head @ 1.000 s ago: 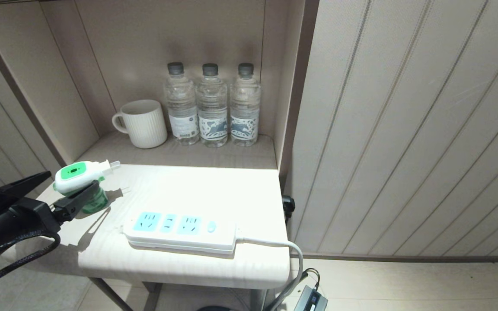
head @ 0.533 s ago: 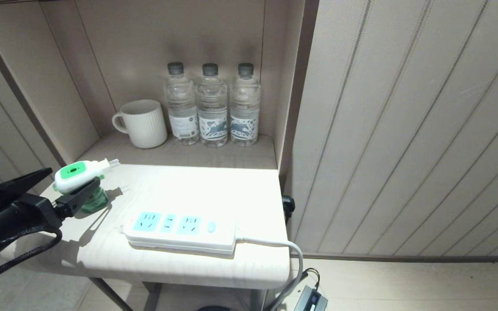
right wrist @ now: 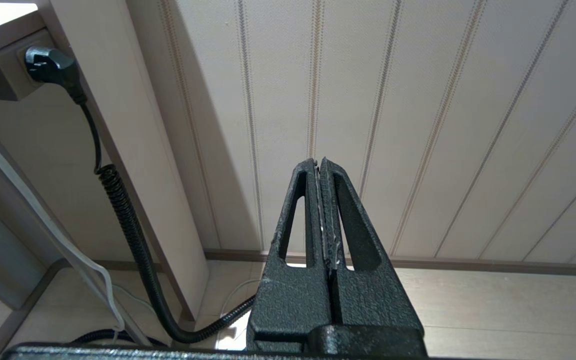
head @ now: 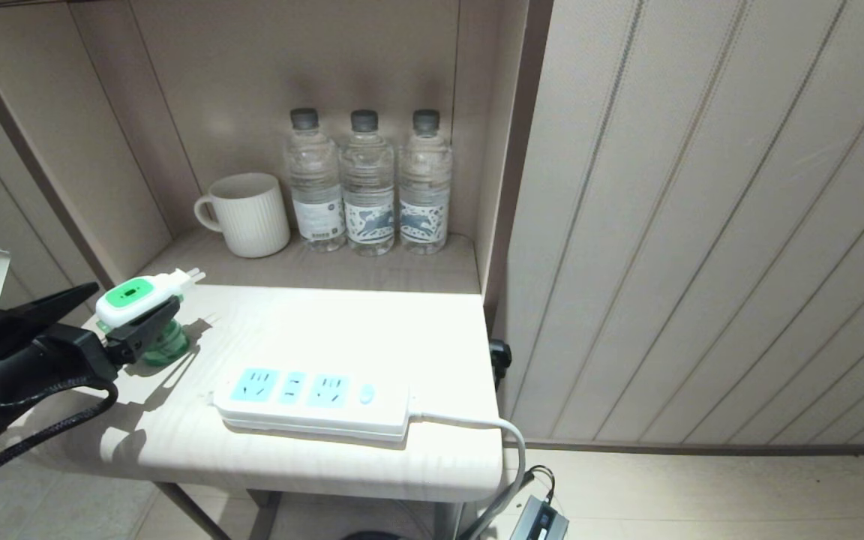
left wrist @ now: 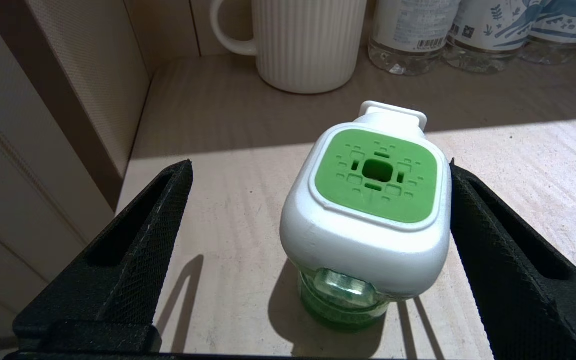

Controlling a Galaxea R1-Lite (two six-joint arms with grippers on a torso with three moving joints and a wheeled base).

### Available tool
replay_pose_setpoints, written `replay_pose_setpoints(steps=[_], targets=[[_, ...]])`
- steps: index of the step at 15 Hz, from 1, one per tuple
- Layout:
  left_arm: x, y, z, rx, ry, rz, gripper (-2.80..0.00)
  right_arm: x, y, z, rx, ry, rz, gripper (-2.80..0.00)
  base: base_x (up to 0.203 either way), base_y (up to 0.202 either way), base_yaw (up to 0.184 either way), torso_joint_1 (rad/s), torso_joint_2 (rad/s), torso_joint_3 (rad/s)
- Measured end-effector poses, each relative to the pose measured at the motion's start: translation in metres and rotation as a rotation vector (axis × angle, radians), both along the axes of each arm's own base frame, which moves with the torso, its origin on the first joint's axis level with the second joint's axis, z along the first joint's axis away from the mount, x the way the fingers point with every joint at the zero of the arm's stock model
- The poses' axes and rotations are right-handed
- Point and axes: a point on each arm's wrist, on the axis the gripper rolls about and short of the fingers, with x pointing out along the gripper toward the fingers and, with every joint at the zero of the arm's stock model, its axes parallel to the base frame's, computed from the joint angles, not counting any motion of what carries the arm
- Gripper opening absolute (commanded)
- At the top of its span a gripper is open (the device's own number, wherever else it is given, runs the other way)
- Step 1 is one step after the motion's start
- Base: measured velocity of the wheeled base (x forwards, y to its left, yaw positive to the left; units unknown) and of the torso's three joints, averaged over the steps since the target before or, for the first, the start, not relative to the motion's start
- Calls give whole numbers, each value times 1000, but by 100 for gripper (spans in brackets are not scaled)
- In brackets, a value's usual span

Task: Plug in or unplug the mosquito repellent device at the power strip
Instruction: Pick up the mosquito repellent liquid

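Observation:
The mosquito repellent device stands upright on the table's left part, unplugged, with its green top up, its prongs toward the shelf and its green bottle below. My left gripper is open with a finger on each side of the white head. In the left wrist view one finger lies right against the device and the other finger stands well apart, so the left gripper holds nothing. The power strip lies flat near the table's front edge, its sockets empty. The right gripper hangs shut, low by the wall.
A white ribbed mug and three water bottles stand on the shelf behind the table. The strip's white cord runs off the right edge. A black plug with a coiled cable sits in a wall socket.
My left gripper has slid forward, still open, so its fingers now straddle the device's head. The device has shifted slightly toward the shelf. The right arm has stayed still.

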Motion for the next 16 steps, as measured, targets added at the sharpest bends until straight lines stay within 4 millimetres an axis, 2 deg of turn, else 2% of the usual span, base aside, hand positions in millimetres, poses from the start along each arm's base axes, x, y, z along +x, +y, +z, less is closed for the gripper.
replay_pose_setpoints(steps=[6,16], targets=[[8,-1,1,3,-19,-5,0,0,0,0,0,0,-1,-280,0,0,0,0,0,0],[-2,-10,3,0,-55,-54,0,0,0,0,0,0,-1,-280,0,0,0,0,0,0]])
